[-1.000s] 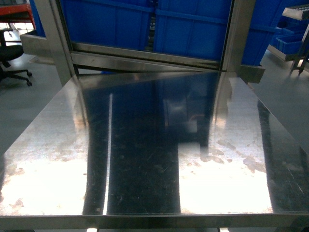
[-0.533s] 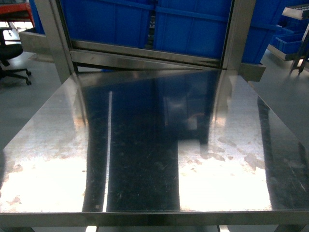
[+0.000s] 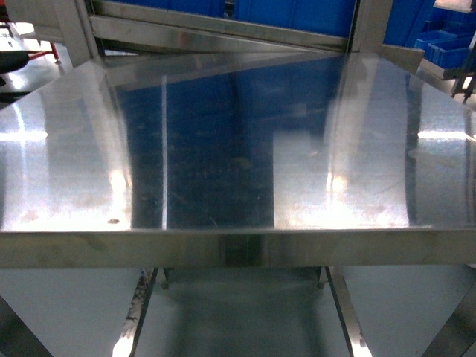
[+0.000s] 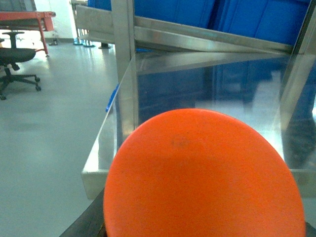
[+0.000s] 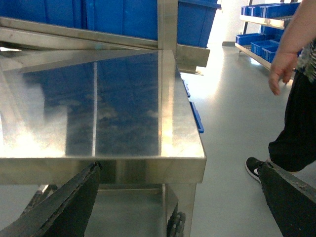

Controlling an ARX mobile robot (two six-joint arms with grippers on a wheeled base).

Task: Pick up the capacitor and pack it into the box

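1. On the far left of the left wrist view, a black office chair (image 4: pixel 15 59) stands on the grey floor (image 4: pixel 49 128). A red bench (image 4: pixel 24 17) is behind it.
2. A steel post (image 4: pixel 126 74) rises from the left edge of the desk (image 3: pixel 223 149). The desk top is shiny bare steel, and it mirrors the blue bins (image 3: pixel 297 9) that sit on the rack behind it.
3. A round orange disc (image 4: pixel 202 177) fills the lower part of the left wrist view, very close to the camera. It covers the left hand, which is clenched on it. Only a dark sliver shows at the bottom left corner.
4. In the head view the near edge of the desk runs across the picture. Below it are the legs and the grey floor.
5. The capacitor is the orange disc, but the box does not show in any of the three views, so I cannot say where it is.
6. The right hand (image 5: pixel 178 168) hangs just in front of the near right corner of the desk. Its two black fingers (image 5: pixel 69 202) are spread wide apart and hold nothing.
7. To the right of the desk a person (image 5: pixel 296 113) in black trousers stands on the floor, one bare arm hanging down. A black shoe (image 5: pixel 256 168) with a white sole shows.
8. Behind the person are small blue trays (image 5: pixel 261 10) on a shelf.
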